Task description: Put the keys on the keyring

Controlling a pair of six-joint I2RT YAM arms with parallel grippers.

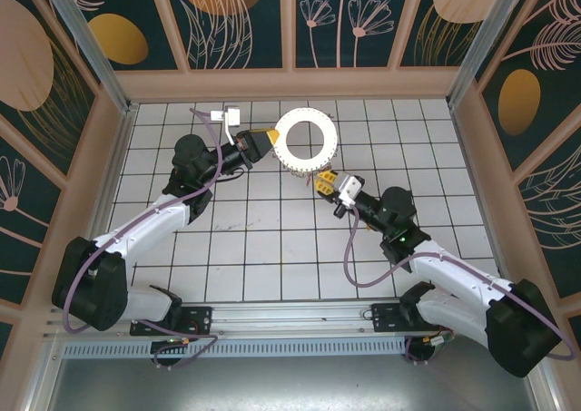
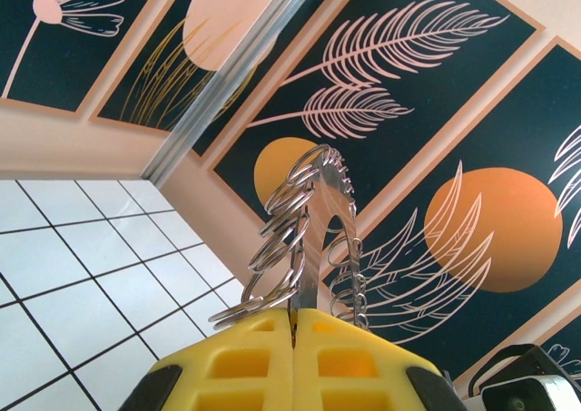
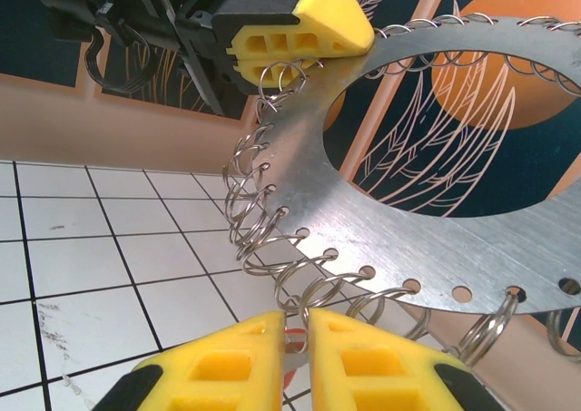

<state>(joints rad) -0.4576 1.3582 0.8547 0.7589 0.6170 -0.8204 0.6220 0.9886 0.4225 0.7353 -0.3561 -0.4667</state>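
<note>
Your left gripper clamps the keyring off the floor. Your right gripper reaches for what seems a key just below its loops. Next, close the right gripper on the key.

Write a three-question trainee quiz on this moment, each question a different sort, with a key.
1. True or false: the keyring lies flat on the tiled table.
2. Which one clamps the keyring's rim? A) left gripper B) right gripper C) neither
3. Fill in: the key by the right gripper shows silver metal and a ___ part.
Key: 1 false, it is held up off the tiles; 2 A; 3 red.
</note>
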